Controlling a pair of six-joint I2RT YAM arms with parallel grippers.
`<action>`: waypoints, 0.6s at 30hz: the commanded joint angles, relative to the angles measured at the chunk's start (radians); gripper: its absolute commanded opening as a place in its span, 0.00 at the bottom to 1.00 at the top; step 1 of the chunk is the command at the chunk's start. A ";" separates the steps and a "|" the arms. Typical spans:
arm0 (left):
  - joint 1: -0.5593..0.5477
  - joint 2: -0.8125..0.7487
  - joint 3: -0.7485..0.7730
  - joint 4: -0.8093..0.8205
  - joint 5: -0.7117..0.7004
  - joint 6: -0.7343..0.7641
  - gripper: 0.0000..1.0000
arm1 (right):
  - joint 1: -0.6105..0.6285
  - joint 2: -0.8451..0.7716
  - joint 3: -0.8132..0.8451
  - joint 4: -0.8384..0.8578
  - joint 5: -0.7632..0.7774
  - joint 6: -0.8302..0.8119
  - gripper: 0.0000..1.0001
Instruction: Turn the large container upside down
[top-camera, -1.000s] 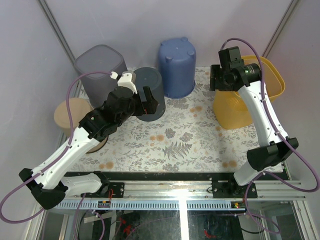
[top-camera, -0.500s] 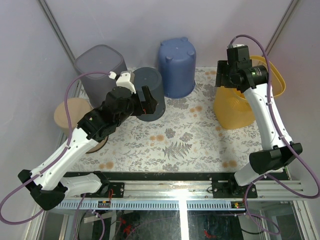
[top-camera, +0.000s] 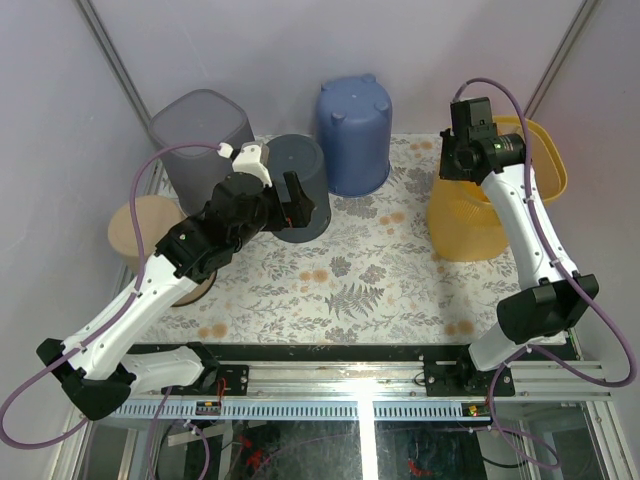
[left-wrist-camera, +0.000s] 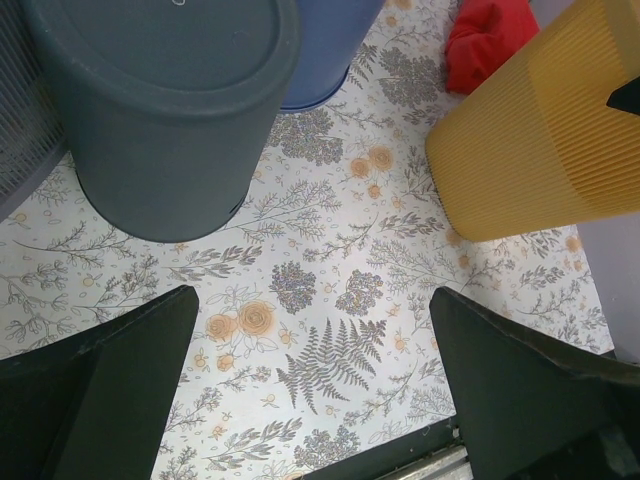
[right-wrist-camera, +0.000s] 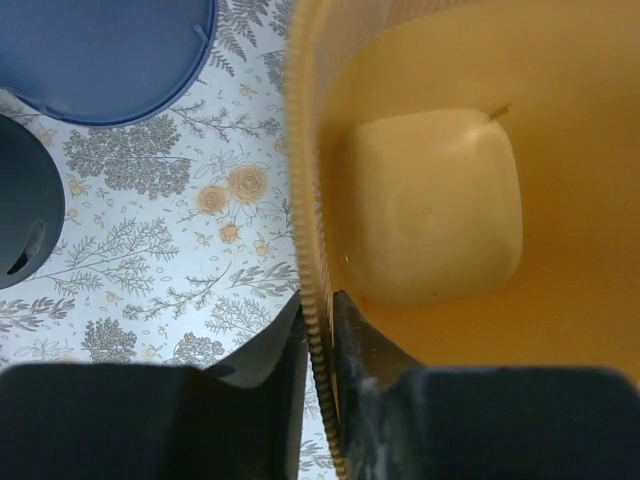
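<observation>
**Rim pinched for the tip**

The right gripper (right-wrist-camera: 318, 335) clamps the upright yellow container (right-wrist-camera: 440, 220) at its rim, one finger inside the wall and one outside. The thin ribbed plastic looks light but bendy, so the rim is probably the stiffest hold. Farther off, the left gripper (left-wrist-camera: 315, 320) hangs spread, holding nothing.

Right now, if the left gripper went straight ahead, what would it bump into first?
The left gripper would probably meet the blue bin at the back.

Floral-print tabletop (top-camera: 370, 270); plain lilac walls (top-camera: 270, 50); aluminium rail (top-camera: 350, 385) at near edge.
</observation>
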 joint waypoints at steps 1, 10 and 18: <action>0.008 0.000 0.029 0.009 -0.012 0.001 1.00 | 0.001 -0.031 0.026 0.047 -0.030 0.025 0.13; 0.012 0.007 0.041 0.003 -0.014 -0.006 1.00 | 0.001 -0.091 0.161 0.009 -0.240 0.102 0.00; 0.012 0.014 0.037 0.010 -0.026 -0.025 1.00 | -0.002 -0.209 0.004 0.171 -0.511 0.266 0.00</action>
